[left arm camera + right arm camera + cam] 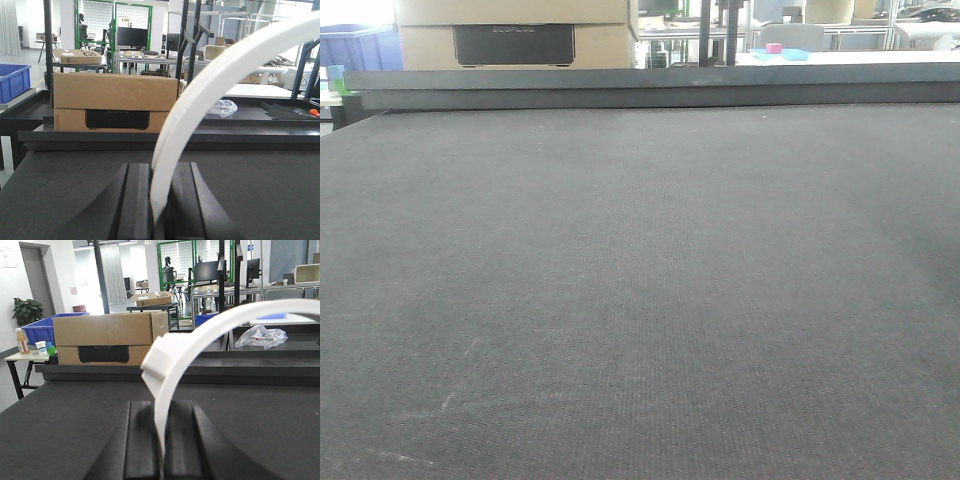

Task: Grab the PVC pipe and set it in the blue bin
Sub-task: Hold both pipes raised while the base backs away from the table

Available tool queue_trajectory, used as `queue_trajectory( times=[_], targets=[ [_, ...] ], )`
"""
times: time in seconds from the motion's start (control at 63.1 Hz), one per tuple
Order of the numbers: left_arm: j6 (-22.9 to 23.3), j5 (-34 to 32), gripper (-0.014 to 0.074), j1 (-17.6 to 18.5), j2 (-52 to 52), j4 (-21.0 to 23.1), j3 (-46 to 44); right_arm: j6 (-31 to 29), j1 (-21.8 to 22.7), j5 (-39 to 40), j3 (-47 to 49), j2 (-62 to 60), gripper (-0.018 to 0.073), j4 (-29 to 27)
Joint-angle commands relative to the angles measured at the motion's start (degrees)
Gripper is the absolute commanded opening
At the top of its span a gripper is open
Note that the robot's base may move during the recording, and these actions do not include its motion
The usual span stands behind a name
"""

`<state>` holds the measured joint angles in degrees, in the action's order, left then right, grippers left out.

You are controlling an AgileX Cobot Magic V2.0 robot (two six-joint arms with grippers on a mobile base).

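Note:
No PVC pipe shows in any view. A blue bin [358,46] stands beyond the table's far left corner; it also shows in the left wrist view [12,81] and the right wrist view [39,328]. My left gripper [160,170] is high over the dark table, its black fingers [136,200] shut. A white curved band [220,75] rises from between them and arcs up to the right. My right gripper [161,407] is shut in the same way, with a thinner white arc [210,325] carrying a clip. Neither arm appears in the front view.
A dark felt table [640,300] fills the front view, ending in a raised black rail [650,88]. Behind the rail sits a cardboard box [114,102]. A crumpled plastic bag [262,336] lies on a rear bench. Bottles stand on a small side table [22,342].

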<state>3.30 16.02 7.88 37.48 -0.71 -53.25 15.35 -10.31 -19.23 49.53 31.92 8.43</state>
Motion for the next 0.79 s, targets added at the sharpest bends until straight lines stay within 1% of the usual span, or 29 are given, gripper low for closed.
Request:
queue_trajectory(
  times=[0.0,0.777],
  targets=[
    [0.4,-1.2,-0.0111,-0.2,-0.2,0.2,-0.2,-0.5,-0.1,1.2,0.4,-0.2,-0.0168,0.2],
    [0.4,-1.2,-0.0111,-0.2,-0.2,0.2,-0.2,-0.5,-0.1,1.6,0.4,-0.2,-0.0168,0.2]
  ],
)
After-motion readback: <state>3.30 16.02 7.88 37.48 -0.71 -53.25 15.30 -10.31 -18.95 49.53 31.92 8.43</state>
